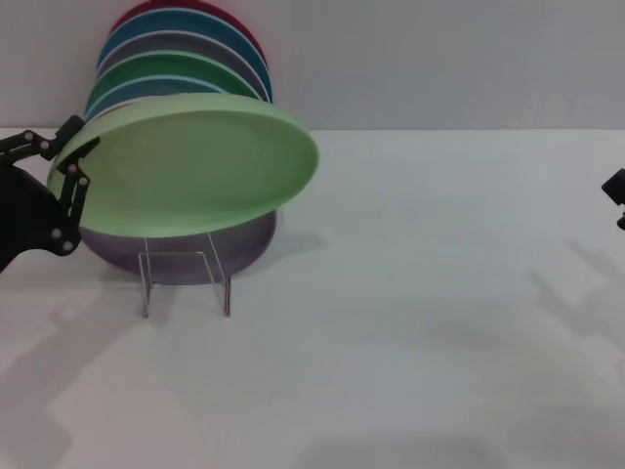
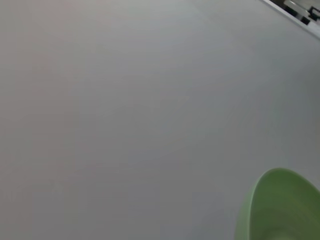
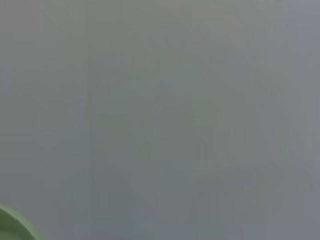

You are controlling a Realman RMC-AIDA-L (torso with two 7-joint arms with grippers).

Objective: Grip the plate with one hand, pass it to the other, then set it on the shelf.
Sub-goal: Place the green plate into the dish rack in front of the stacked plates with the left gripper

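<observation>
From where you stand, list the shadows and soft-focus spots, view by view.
Head view: the plate, held at its edge by the left gripper, and the shelf cast soft shadows on the table; the right gripper is cropped. Left wrist view: blurred plate. Right wrist view: grey, with the plate's edge in the bottom left corner.

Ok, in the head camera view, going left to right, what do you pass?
Left gripper at the pale green plate's edge → pale green plate, held over the wire rack → bare white table → right gripper at the frame's edge.
</observation>
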